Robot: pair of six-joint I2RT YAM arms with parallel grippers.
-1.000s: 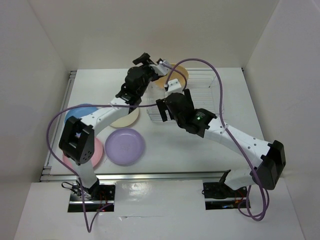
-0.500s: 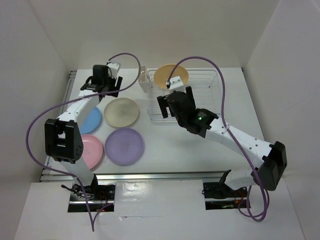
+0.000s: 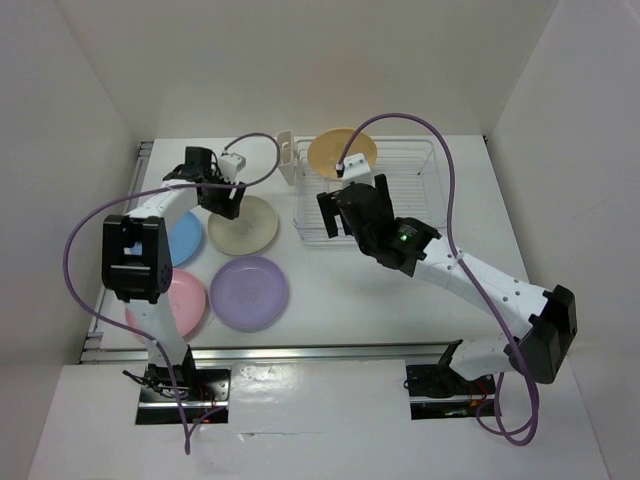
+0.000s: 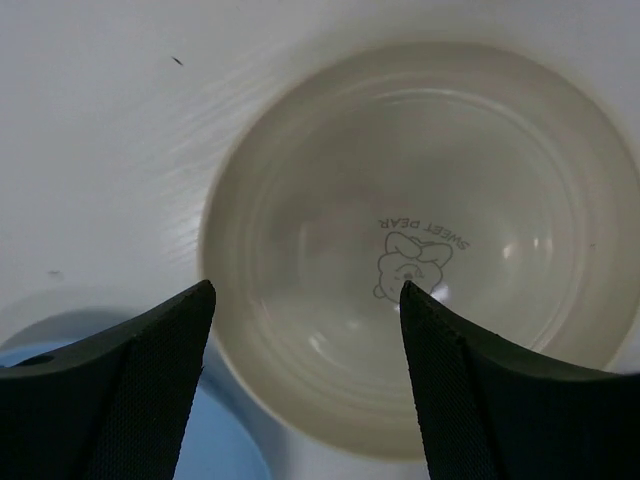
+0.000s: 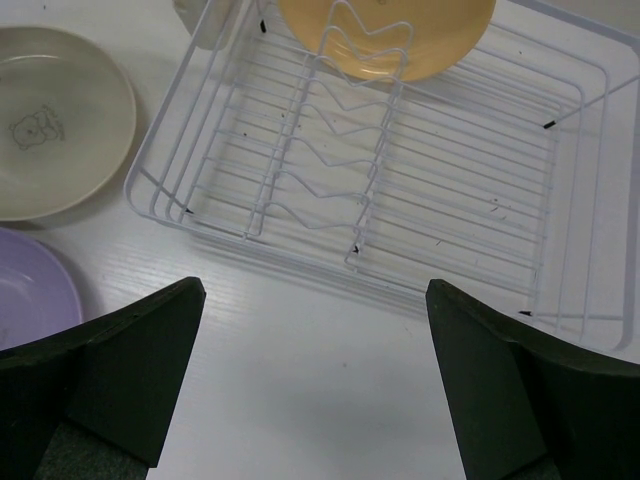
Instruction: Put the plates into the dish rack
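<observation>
The yellow-orange plate (image 3: 342,152) stands on edge at the far end of the white wire dish rack (image 3: 400,195), as the right wrist view (image 5: 385,35) also shows. The cream plate (image 3: 248,226), light blue plate (image 3: 186,240), pink plate (image 3: 186,305) and lilac plate (image 3: 250,292) lie flat on the table to the left. My left gripper (image 3: 222,198) is open and empty above the cream plate's (image 4: 420,240) left edge, with the blue plate (image 4: 180,440) beside it. My right gripper (image 3: 352,202) is open and empty, above the table just in front of the rack (image 5: 400,200).
A small white cutlery holder (image 3: 288,160) sits on the rack's left end. White walls close in the table on the left, back and right. Purple cables loop over both arms. The cream (image 5: 50,120) and lilac (image 5: 25,290) plates show at the left of the right wrist view.
My left arm has swung from the rack, where the yellow-orange plate now stands alone, out to the left and then onto the cream plate. The right arm has hardly moved.
</observation>
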